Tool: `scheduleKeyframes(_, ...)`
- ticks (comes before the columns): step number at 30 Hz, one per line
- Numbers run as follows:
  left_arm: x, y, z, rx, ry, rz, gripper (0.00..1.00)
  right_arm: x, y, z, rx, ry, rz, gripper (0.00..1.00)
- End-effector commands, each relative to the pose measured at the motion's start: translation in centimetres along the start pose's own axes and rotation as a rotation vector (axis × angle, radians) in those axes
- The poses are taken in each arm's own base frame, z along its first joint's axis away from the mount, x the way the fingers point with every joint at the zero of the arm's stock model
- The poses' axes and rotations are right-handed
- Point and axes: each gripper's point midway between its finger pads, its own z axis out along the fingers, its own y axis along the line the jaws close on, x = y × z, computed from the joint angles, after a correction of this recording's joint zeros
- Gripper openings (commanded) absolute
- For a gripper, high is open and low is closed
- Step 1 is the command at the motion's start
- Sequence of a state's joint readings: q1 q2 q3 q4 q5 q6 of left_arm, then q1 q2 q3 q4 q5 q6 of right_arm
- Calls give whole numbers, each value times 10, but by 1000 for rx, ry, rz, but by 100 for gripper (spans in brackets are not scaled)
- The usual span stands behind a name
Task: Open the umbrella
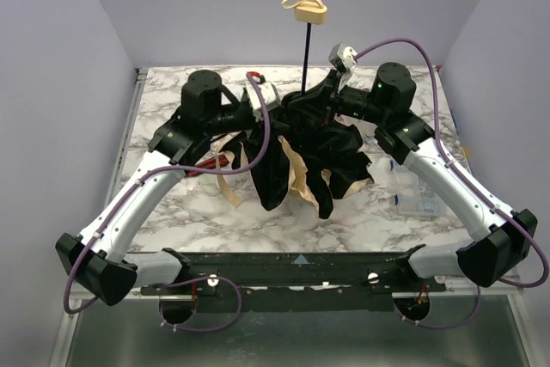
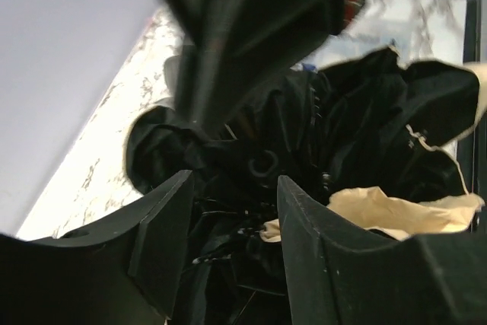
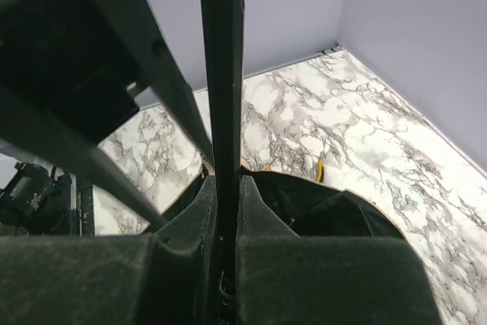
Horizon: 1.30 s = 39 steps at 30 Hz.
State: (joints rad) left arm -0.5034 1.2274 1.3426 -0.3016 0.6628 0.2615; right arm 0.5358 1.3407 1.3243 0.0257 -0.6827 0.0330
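Clenched, my right claw (image 3: 226, 195) holds the umbrella (image 1: 335, 161) by its shaft; my left claw (image 2: 232, 188), gaping, should next, I think, push the floppy cloth open.

A: Top view bright, with even, diffuse light; soft shadows on the table (image 1: 387, 221).
B: Wrist views dimmer, close parts blurred; the umbrella (image 2: 365, 112) lining reads flat black.

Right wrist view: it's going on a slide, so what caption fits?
Right gripper shut on the umbrella by its black shaft, fabric bunched below, marble table behind.
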Motion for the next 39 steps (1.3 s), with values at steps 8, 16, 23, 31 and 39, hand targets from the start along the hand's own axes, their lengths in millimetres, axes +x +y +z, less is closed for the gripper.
scheduleKeyframes(8, 70, -59, -5, 281, 255, 142, 57, -69, -9, -10, 105, -155, -145, 0)
scheduleKeyframes(16, 112, -75, -24, 298, 329, 200, 43, -87, -27, -11, 201, -189, -157, 0)
scheduleKeyframes(23, 160, -98, -51, 361, 363, 370, 24, -92, -40, -12, 259, -202, -159, 0)
scheduleKeyframes(31, 175, -106, -74, 392, 429, 454, 54, -92, -43, -12, 247, -200, -210, 0)
scheduleKeyframes(39, -7, -68, -58, 142, 27, 214, 62, -55, -26, -10, 142, -129, -207, 0)
